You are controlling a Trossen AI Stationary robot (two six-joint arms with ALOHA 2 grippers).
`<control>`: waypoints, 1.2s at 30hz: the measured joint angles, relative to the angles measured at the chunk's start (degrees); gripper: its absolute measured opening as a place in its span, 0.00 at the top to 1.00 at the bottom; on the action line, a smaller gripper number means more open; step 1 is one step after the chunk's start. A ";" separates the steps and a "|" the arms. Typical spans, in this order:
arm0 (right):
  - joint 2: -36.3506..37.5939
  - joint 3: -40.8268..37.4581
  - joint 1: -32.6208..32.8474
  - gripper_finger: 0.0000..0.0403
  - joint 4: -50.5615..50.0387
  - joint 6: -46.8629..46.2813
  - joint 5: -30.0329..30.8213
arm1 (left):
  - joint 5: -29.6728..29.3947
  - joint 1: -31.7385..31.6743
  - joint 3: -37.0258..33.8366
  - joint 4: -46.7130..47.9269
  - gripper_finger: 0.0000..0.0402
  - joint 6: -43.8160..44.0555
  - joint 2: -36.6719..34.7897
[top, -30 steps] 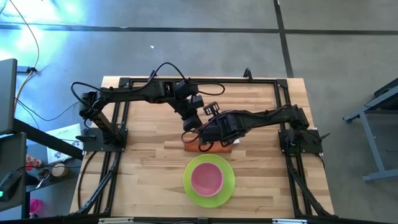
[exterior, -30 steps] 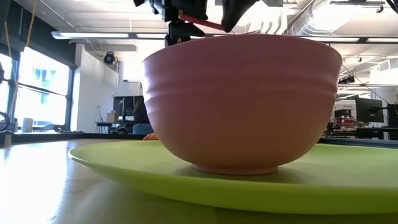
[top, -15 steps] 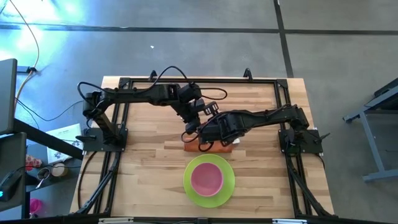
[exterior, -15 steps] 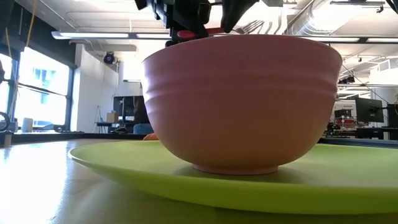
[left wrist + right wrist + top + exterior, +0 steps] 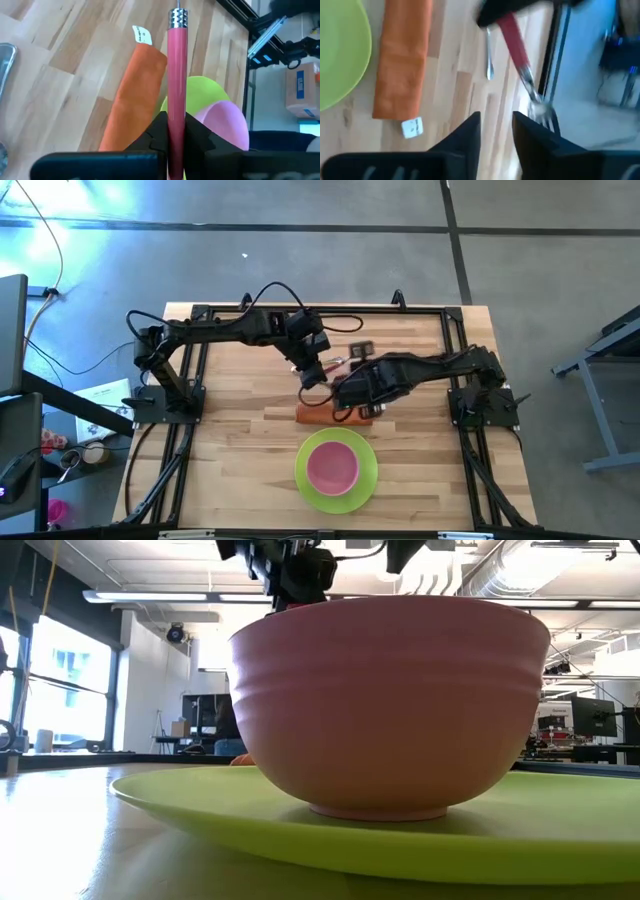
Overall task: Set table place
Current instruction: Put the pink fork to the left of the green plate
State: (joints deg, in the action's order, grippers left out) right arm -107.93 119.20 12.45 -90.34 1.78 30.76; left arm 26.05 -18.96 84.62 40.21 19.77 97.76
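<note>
My left gripper (image 5: 312,372) is shut on the fork (image 5: 176,75), which has a red handle. It holds the fork above the table (image 5: 230,430), just behind the orange folded napkin (image 5: 335,415). My right gripper (image 5: 496,125) stands open close beside it, with nothing between its fingers. The fork's tines (image 5: 542,107) show in the right wrist view. A silver spoon (image 5: 489,55) lies flat on the wood beyond the napkin. The pink bowl (image 5: 333,467) sits in the lime-green plate (image 5: 365,480) near the front edge. My left gripper pinches the fork's red handle (image 5: 176,112) between its two fingers, at the end away from the tines. The handle runs crosswise to the fingers. The fork is lifted clear of the table, above the napkin's far side.
The black metal frame (image 5: 300,310) runs around the tabletop, with arm bases at the left and right edges. Bare wood lies left and right of the plate. In the low view the bowl (image 5: 390,705) and plate (image 5: 350,830) fill the foreground.
My left gripper has moved in on the fork that my right gripper held and has shut on its red handle. My right gripper has then opened, let go of the fork and drawn back a little toward the table's right edge. The fork stays lifted.
</note>
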 joint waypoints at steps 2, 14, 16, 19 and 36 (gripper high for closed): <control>2.10 -0.02 0.36 0.71 0.24 -4.08 0.10 | 0.19 0.18 0.00 0.06 0.96 -0.05 0.00; 20.51 0.00 5.42 0.69 0.28 -22.48 9.58 | -7.90 6.21 0.02 -0.58 0.96 1.01 -1.03; 22.13 0.00 5.83 0.69 0.26 -22.44 10.55 | -10.59 8.09 0.02 -0.54 0.96 2.71 -2.35; 23.30 0.00 6.02 0.69 0.28 -21.05 11.71 | -17.49 11.41 0.02 2.14 0.96 5.96 -5.55; 22.73 -0.02 5.95 0.69 0.32 -11.82 13.38 | -63.14 46.73 -46.34 -36.84 0.96 60.81 -34.91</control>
State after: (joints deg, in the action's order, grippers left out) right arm -85.19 119.17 18.39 -90.02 -10.04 44.14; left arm -37.09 27.76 38.28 3.37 80.58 62.85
